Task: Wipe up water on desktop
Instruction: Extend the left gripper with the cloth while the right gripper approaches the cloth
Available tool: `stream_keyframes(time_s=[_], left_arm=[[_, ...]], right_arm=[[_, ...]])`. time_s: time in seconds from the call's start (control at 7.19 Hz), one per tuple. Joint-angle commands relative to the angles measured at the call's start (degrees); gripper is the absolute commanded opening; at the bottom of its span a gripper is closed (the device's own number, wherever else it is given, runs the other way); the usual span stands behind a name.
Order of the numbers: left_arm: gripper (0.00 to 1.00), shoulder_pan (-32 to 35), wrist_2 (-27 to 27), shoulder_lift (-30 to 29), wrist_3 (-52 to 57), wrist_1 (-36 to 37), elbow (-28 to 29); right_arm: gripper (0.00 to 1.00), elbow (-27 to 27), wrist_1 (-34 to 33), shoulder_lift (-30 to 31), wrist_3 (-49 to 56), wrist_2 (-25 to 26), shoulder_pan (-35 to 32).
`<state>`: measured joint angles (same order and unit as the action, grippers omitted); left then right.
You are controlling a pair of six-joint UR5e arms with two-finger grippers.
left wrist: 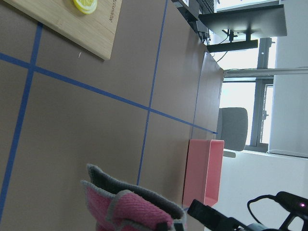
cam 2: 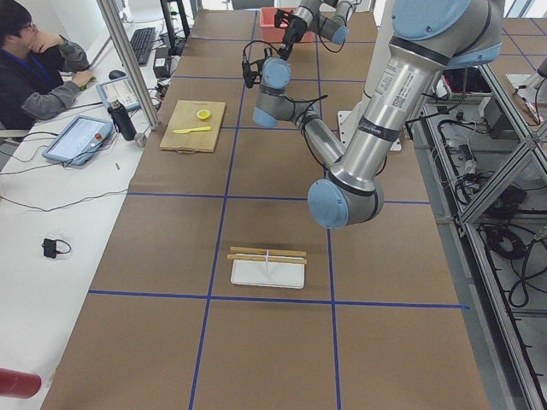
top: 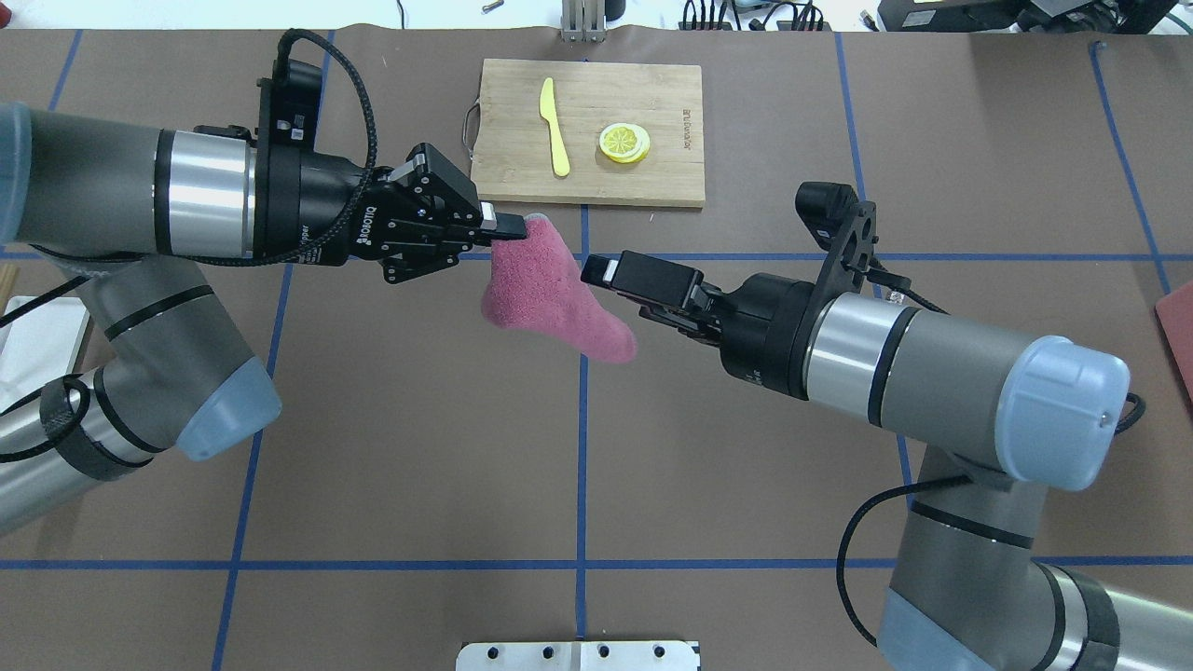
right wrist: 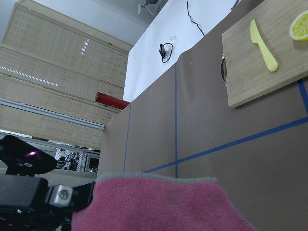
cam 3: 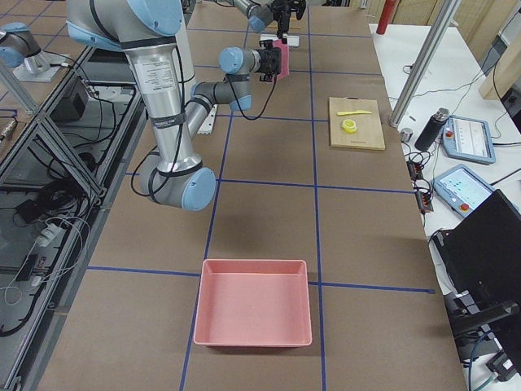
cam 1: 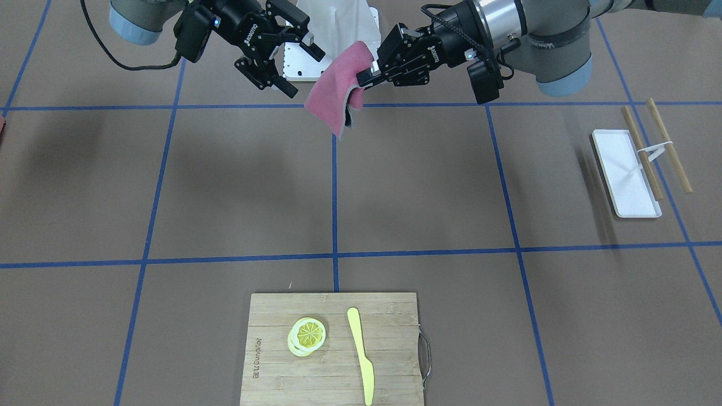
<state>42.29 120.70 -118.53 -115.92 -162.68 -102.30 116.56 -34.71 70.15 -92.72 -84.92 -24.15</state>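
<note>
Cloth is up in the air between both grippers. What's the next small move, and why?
Probably ease the right gripper forward so its open jaws take the hanging edge of the pink cloth. The left gripper pinches one corner, the cloth hangs above the desktop, and the right jaws stand open just short of it.

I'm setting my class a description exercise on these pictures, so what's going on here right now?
The left arm's tool is shut on a pink cloth and holds it in the air above the brown desktop. The right arm's tool is open, close beside the hanging cloth. The cloth is not yet on the surface, and no water shows there in these views. On the side away from the robot, a cutting board carries a lemon slice and a yellow knife.
</note>
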Motion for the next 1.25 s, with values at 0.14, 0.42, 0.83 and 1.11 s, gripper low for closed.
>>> stream_keyframes(time_s=[0.14,0.42,0.83,1.11], left_arm=[[0.0,-0.6,-1.1,0.2,-1.8,-4.8,1.3],[0.0,-0.6,-1.2,0.5,-5.5,-9.1,1.5],[0.0,-0.5,-1.2,0.9,-9.0,-14.1,1.5],[0.0,-0.4,-1.2,0.9,-9.6,-14.9,1.4]], right_arm=[[0.97,0.2,2.5,0.4,-0.4,1.7,1.0],[0.95,0.1,2.6,0.5,-1.6,1.8,1.0],[0.87,-0.1,4.4,1.0,-4.4,2.0,1.0],[0.87,-0.1,5.2,1.3,-4.5,2.0,1.0]])
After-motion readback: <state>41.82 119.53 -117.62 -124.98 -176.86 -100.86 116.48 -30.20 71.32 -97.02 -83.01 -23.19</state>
